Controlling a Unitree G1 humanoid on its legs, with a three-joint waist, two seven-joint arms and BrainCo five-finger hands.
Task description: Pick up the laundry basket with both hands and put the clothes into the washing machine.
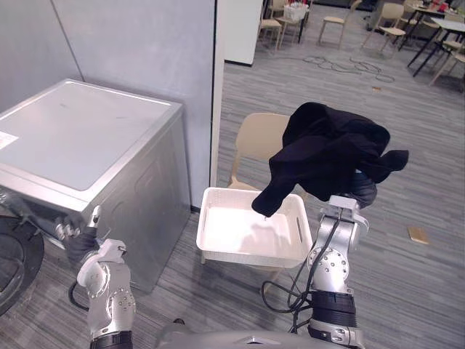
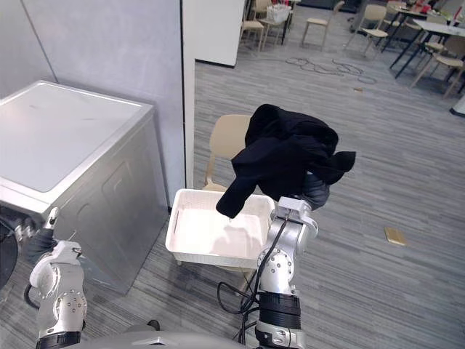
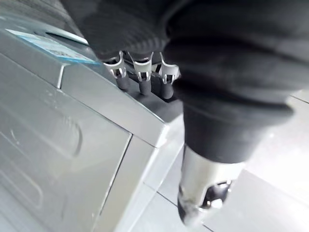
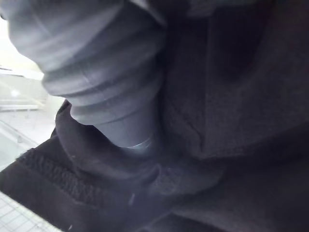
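Cloth covers our right robot hand (image 4: pixel 96 63). A black garment (image 1: pixel 330 149) is draped over it and raised high, and we cannot tell whether the hand is clamped on the fabric or merely carries it. In the right wrist view the ribbed cover is pressed into dark folds. One loose end of the garment hangs down over the white laundry basket (image 1: pixel 218 195). The basket sits on the seat of a beige chair (image 1: pixel 258 134), whose back rises behind the basket's far rim.

Our left robot hand (image 1: pixel 75 236) is well apart from all this, at the upper front corner of the washing machine (image 1: pixel 80 131). Its fingers (image 3: pixel 144 77) are straight and hold nothing. Their dark tips touch a dark strip along the machine's top front edge, with the thumb apart from them. Below that hand the machine's round dark door (image 1: pixel 11 265) stands open.

The machine stands on the grey plank floor (image 1: pixel 407 291) against a grey partition (image 1: pixel 145 51), and the chair stands just beside the partition's end. Further across the floor lies a small tan object (image 1: pixel 418 234). More chairs (image 1: pixel 392 18) and tables (image 1: pixel 447 25) stand at the room's far side.
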